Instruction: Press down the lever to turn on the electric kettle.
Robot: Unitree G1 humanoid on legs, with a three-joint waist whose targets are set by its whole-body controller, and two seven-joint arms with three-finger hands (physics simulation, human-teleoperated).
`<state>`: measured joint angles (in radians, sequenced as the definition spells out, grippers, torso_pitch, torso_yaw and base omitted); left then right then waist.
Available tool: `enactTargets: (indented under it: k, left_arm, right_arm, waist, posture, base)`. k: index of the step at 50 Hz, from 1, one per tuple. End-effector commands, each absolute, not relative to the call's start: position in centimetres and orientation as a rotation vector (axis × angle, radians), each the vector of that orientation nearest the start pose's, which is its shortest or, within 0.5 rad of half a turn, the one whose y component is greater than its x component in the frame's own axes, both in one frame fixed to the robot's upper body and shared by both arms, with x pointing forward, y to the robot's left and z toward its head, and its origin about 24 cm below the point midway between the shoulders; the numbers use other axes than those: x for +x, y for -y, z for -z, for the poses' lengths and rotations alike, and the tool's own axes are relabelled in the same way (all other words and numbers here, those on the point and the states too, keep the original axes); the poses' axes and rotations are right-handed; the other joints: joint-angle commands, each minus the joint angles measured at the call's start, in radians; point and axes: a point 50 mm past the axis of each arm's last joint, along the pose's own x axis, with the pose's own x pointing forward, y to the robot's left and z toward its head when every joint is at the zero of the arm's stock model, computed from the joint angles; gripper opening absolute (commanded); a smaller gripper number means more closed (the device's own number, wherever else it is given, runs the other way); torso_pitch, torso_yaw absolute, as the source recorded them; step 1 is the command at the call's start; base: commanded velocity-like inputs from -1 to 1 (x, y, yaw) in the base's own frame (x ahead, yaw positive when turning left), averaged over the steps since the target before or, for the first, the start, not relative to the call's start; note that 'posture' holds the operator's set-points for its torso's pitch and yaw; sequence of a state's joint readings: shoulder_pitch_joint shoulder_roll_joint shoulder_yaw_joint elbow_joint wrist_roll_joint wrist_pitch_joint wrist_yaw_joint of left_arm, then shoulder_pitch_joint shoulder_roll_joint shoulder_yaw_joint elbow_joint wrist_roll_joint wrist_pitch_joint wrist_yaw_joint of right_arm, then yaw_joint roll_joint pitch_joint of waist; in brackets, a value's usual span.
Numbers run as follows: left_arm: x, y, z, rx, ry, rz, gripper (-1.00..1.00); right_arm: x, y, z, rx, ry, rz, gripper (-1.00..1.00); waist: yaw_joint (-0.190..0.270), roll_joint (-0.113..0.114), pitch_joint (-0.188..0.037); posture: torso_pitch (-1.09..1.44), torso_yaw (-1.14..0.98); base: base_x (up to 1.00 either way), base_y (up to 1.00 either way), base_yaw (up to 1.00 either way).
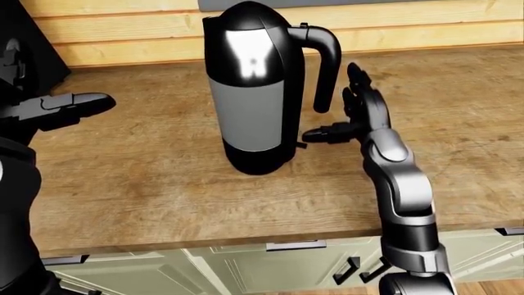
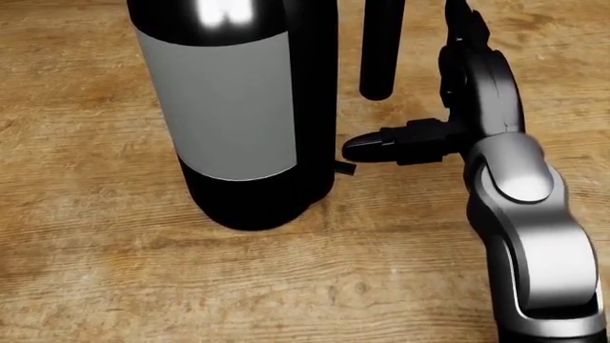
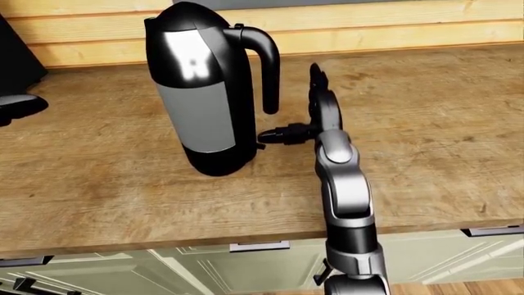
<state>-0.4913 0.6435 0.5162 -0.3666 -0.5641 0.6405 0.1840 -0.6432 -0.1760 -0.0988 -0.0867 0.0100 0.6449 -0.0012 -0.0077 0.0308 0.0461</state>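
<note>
The electric kettle is black with a grey band and stands upright on the wooden counter. Its handle faces the view's right. A small black lever sticks out at the kettle's base, under the handle. My right hand is open just to the right of the handle. Its fingers point up and its thumb reaches left, its tip just above the lever. My left hand is open and empty, hovering over the counter far to the kettle's left.
A dark appliance stands at the top left against the wooden plank wall. The counter's near edge runs across the bottom, with pale green cabinet fronts and dark handles below it.
</note>
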Motion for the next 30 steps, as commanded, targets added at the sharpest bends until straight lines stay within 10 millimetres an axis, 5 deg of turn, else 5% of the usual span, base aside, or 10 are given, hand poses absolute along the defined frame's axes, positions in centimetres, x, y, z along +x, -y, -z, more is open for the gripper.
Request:
enactTargets:
  k: [1,30]
  left_arm:
    - [25.05,-29.11,-29.49,0.014,0.51,-0.32,1.0]
    - [24.98,-29.11,-29.49,0.014,0.511,-0.317,1.0]
  right_arm:
    - [33.78,15.76,-21.39,-0.141,0.184,0.006,1.0]
    - [34.15,15.75,-20.81,-0.156,0.185,0.022,1.0]
  waist:
    - [0.0,0.005,-0.024]
    - [-0.001,0.006,-0.025]
  posture:
    - [0.0,0.0]
    - [0.0,0.0]
  base:
    - [0.0,0.0,0.0]
    - [0.0,0.0,0.0]
